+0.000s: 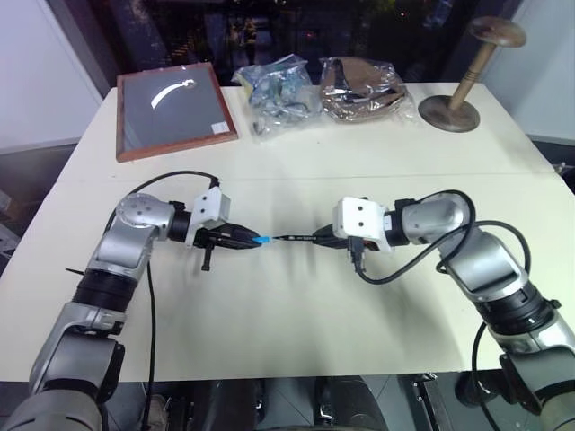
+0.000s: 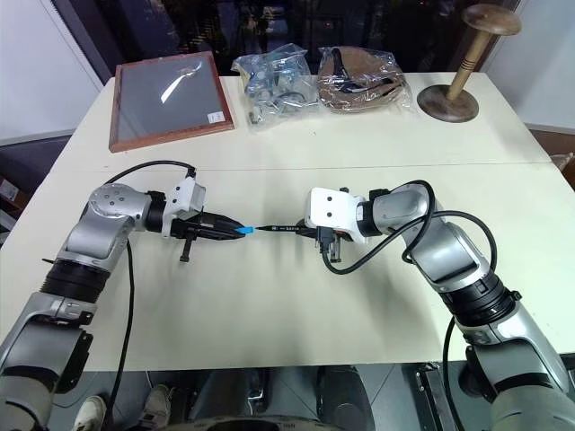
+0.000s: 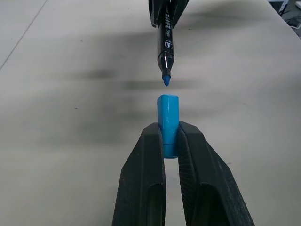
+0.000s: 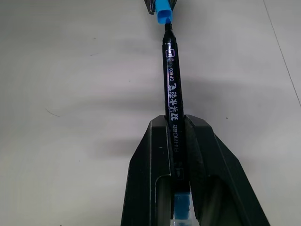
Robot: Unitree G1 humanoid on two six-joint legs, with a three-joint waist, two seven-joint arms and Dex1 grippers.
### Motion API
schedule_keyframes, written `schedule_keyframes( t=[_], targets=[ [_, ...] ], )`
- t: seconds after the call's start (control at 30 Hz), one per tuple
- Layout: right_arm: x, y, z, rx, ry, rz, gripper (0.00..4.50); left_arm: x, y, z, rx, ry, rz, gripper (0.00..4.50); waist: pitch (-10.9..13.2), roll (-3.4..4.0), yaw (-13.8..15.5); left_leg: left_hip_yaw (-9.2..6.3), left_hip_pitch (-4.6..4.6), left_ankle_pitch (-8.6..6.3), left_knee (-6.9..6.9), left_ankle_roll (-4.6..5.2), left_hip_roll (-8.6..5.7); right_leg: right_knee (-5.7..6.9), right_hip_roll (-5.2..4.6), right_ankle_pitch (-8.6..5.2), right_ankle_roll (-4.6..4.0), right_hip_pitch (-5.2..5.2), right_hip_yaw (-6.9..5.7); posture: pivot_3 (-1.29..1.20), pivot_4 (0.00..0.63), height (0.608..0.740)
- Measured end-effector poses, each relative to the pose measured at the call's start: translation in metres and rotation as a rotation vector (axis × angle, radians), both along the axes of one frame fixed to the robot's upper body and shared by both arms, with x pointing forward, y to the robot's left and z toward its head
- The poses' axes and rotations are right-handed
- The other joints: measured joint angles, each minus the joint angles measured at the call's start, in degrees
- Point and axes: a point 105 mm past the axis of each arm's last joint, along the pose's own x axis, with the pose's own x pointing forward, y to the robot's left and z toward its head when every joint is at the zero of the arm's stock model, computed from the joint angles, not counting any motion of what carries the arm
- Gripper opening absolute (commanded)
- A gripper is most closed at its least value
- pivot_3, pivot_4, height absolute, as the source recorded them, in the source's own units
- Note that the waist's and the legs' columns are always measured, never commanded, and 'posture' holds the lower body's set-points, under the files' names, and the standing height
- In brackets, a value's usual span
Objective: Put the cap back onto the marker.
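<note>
Above the white table point(image 1: 296, 305), my left gripper point(image 3: 171, 139) is shut on the light-blue cap point(image 3: 168, 123), which sticks out past the fingertips toward the right arm. Facing it, my right gripper point(image 4: 177, 123) is shut on the thin black marker point(image 4: 171, 84). The marker lies level, its blue pointed tip point(image 3: 166, 81) aimed at the cap's open end with a small gap between them. In the head views the cap point(image 1: 261, 240) and marker point(image 1: 296, 238) line up end to end mid-table. A blue end of the marker shows behind the right fingers point(image 4: 153, 155).
At the back of the table lie a wood-framed dark board point(image 1: 173, 108), two clear plastic bags of items point(image 1: 283, 94) point(image 1: 364, 88), and a wooden stand with a round base point(image 1: 458, 99). Black cables hang from both wrists.
</note>
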Motion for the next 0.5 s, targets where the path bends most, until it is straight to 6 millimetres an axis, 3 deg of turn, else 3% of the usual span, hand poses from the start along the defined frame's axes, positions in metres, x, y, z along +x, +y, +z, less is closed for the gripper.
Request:
schedule_keyframes(
  t=[0.5],
  targets=[
    [0.0004,0.0000,-0.0007,0.003,0.009,-0.009,0.03,-0.0005,-0.0037,0.0017,-0.007,-0.008,-0.006,0.00,0.00,0.00,-0.01,0.00,0.00,0.00,0.00,0.00,0.00,0.00,0.00,0.00,0.00,0.00,0.00,0.00,0.150,0.740]
  ],
)
